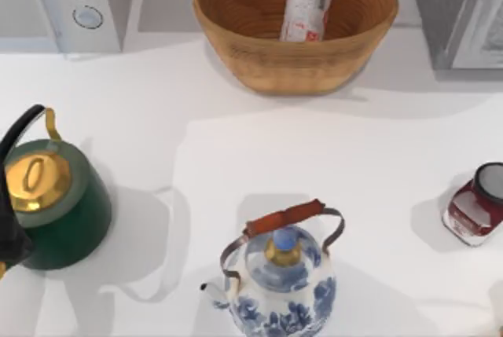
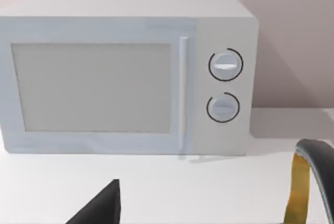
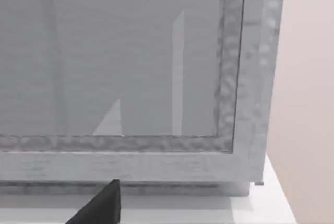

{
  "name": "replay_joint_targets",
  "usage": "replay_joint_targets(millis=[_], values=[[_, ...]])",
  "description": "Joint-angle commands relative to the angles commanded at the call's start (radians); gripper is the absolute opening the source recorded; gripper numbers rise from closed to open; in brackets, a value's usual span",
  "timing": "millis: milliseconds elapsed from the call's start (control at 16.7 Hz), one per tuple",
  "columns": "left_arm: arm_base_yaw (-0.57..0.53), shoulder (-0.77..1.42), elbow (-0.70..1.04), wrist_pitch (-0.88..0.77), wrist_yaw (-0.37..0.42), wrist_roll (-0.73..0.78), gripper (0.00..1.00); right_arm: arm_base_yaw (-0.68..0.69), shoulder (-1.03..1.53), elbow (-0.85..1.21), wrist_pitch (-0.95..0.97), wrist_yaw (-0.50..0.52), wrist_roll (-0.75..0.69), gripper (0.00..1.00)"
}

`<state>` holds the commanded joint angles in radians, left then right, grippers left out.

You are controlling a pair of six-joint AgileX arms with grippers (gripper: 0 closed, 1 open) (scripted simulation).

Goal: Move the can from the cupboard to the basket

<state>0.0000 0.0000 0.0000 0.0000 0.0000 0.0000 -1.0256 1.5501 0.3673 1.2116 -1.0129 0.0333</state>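
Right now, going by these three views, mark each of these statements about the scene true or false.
1. The can lies inside the basket. True.
2. The green kettle sits at the table's right side. False: it is at the left side, and the dark red jar is at the right.
3. The blue-and-white kettle stands at the near edge, between the green kettle and the jar. True.
4. The can is standing on the table beside the basket. False: it rests in the basket, leaning against the inner wall.
5. The microwave has two round knobs. True.
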Motion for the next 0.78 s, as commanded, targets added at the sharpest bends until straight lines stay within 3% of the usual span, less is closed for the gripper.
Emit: replay_joint_targets(millis=[420,780], values=[[0.0,0.0,0.0,0.0,0.0,0.0,1.0,-0.002,-0.002,0.03,-0.036,0.002,-0.001,1.0],[0.0,0.0,0.0,0.0,0.0,0.0,1.0,-0.027,-0.021,0.339,-0.373,-0.016,0.0,1.0]])
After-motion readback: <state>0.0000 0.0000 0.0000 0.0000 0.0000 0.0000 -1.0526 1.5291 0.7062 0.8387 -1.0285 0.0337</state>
